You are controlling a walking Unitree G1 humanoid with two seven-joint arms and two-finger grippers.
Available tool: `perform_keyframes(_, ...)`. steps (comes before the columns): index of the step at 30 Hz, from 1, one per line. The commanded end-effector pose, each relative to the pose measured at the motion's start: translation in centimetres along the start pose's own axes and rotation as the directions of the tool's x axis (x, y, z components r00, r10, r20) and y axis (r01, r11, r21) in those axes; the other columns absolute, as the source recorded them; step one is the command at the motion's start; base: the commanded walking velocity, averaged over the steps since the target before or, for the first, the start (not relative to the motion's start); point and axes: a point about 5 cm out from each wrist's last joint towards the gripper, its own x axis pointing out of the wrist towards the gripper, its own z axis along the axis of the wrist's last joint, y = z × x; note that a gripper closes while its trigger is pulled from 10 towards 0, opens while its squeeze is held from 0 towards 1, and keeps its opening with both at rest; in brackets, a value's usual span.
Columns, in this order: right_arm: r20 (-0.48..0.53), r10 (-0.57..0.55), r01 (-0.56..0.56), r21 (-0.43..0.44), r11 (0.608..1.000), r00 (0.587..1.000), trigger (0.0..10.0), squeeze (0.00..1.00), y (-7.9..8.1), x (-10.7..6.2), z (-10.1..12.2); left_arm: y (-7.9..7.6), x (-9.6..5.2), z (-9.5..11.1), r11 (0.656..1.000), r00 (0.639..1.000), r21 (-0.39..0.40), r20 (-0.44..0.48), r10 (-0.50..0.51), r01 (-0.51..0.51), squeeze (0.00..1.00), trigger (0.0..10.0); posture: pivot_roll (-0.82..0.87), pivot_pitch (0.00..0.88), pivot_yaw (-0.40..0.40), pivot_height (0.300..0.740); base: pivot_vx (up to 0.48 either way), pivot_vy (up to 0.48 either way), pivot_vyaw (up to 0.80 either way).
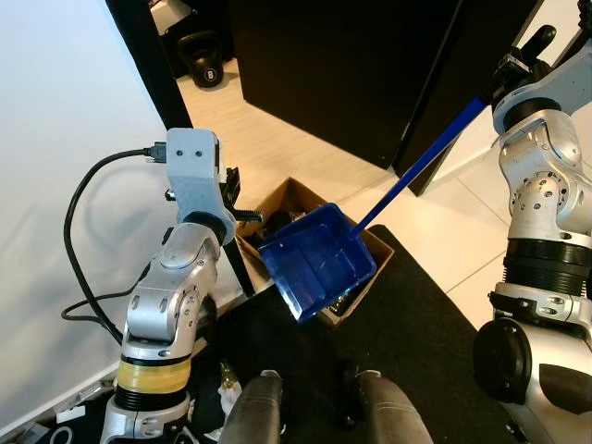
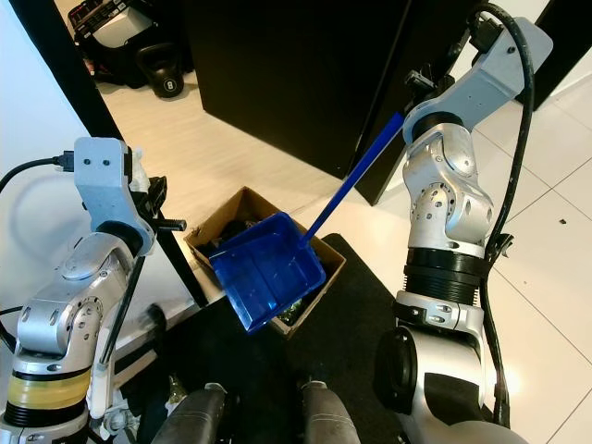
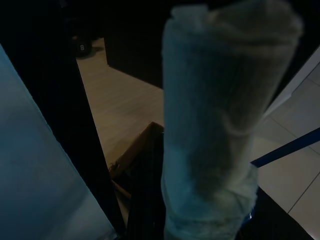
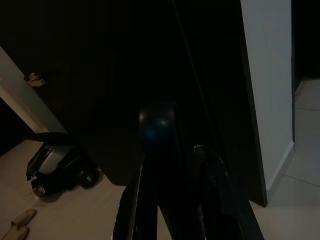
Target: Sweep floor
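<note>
1. Black mat (image 1: 416,324) underfoot, below both claws.
2. Left gripper (image 1: 231,199) clenched on a black broom handle (image 2: 180,264), beside a white wall (image 1: 65,139).
3. Right gripper (image 2: 425,88) grasps the blue dustpan (image 1: 319,259) by its long handle; the pan hangs tilted over a cardboard box (image 1: 370,245).
4. Beyond: pale wood floor (image 1: 268,129), black cabinet (image 1: 342,65), kettlebell (image 1: 205,67).

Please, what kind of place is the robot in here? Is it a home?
Probably a home, in a hallway or room corner. A kettlebell sits on the wood-look floor, a cardboard box stands beside a black mat, and the right pincer holds a blue dustpan over that box.
</note>
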Motion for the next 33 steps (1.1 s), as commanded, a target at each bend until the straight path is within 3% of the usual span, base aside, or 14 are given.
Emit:
perform_keyframes(1, 0.034, 0.009, -0.009, 0.008, 1.000, 0.999, 10.0, 0.00, -0.10, -0.01, 0.45, -0.12, -0.30, 0.28, 1.000, 1.000, 0.023, 0.030, 0.008, -0.008, 0.00, 10.0, 0.07, 0.137, -0.007, 0.740, 0.000, 0.000, 0.00)
perform_keyframes(8, 0.033, 0.011, -0.011, 0.009, 1.000, 0.999, 10.0, 0.00, -0.05, 0.01, 0.42, -0.17, -0.33, 0.36, 1.000, 0.999, 0.030, 0.034, 0.002, -0.003, 0.00, 10.0, 0.07, 0.138, -0.008, 0.740, 0.000, 0.000, 0.00)
perform_keyframes(33, 0.030, 0.008, -0.008, 0.017, 1.000, 1.000, 10.0, 0.00, -0.04, 0.02, 0.34, -0.03, -0.39, 0.50, 0.999, 0.999, 0.035, 0.036, 0.006, -0.007, 0.00, 10.0, 0.08, 0.145, -0.005, 0.740, -0.280, 0.000, 0.00)
